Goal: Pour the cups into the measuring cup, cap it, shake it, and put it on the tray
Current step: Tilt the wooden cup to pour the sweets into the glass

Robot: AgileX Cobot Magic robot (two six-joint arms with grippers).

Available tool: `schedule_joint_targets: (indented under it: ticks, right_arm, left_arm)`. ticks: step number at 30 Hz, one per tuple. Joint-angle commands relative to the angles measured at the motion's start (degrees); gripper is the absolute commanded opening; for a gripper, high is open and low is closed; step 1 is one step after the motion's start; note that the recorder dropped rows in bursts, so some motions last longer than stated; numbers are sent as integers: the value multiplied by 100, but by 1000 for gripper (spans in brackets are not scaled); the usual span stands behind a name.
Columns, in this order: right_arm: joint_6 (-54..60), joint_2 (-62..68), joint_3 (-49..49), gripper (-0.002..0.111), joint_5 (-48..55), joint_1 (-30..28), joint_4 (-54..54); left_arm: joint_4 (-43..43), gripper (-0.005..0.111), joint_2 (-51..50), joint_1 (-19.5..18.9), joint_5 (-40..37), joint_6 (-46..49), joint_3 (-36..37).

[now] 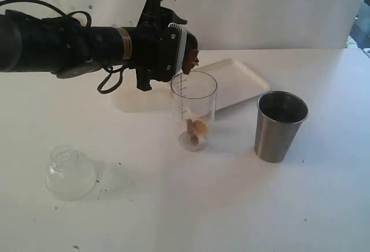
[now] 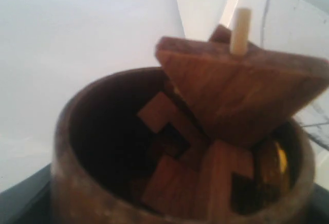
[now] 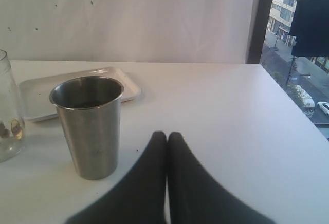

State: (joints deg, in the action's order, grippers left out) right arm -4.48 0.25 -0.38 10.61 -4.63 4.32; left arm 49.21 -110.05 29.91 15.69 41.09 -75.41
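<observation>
My left gripper (image 1: 184,48) is shut on the small brown wooden cup (image 1: 191,55), tipped on its side just above the rim of the clear measuring cup (image 1: 193,110). A few small pieces lie in the bottom of the measuring cup. In the left wrist view the wooden cup (image 2: 97,147) fills the frame; several wooden blocks (image 2: 216,178) sit at its mouth, one with a pale peg (image 2: 240,29). The steel tumbler (image 1: 281,126) stands upright to the right. My right gripper (image 3: 167,136) is shut and empty above the table near the tumbler (image 3: 90,126). The white tray (image 1: 237,81) lies behind.
A clear rounded piece (image 1: 70,172) sits narrow neck up at the front left. The measuring cup (image 3: 7,116) shows at the edge of the right wrist view, with the tray (image 3: 36,98) behind the tumbler. A window and the table's edge (image 3: 288,100) lie beyond the right gripper.
</observation>
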Motion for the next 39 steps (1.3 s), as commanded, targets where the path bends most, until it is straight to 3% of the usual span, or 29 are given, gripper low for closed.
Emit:
schedule_joint_targets:
  ticks: [1, 39]
  right_arm:
    - [-25, -25, 38, 0, -40, -1, 1]
    - [-25, -25, 38, 0, -40, -1, 1]
  left_arm:
    - [-53, 0, -74, 19, 58, -15, -249]
    - [-120, 0, -159, 157, 301, 2496, -260]
